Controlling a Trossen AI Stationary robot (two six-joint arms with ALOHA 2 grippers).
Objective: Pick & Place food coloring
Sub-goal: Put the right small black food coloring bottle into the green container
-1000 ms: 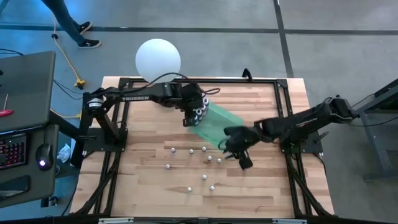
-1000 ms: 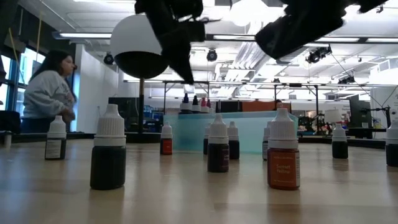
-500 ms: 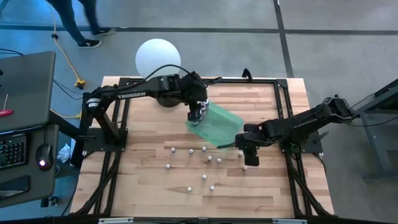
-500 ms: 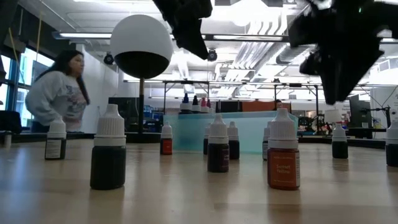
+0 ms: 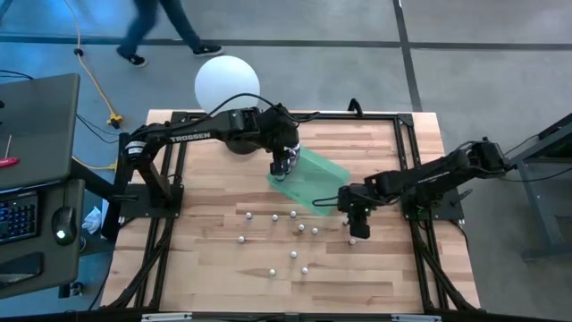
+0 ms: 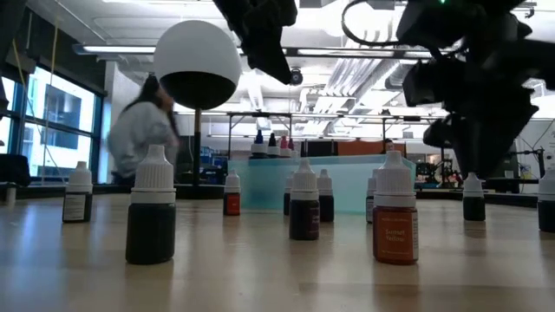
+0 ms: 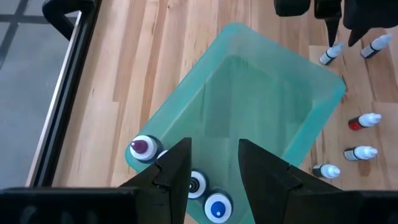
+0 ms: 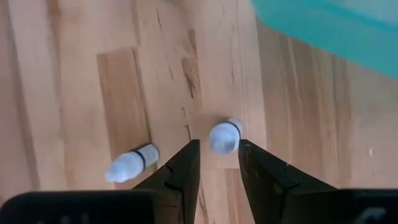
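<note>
The right gripper (image 8: 214,163), fingers apart, is hovering directly over an upright food coloring bottle (image 8: 224,137), evidently lining up a grasp. The left gripper (image 7: 214,163), also parted and empty, is hanging above the green tray (image 7: 261,93), where bottles are collecting at one end.

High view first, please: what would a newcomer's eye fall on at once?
The green tray lies mid-table, with the left tool hovering over the bottles at its far-left corner. The right tool hangs open directly above one white-capped bottle near the tray's right end. A big white ball stands beyond the table's far edge.
</note>
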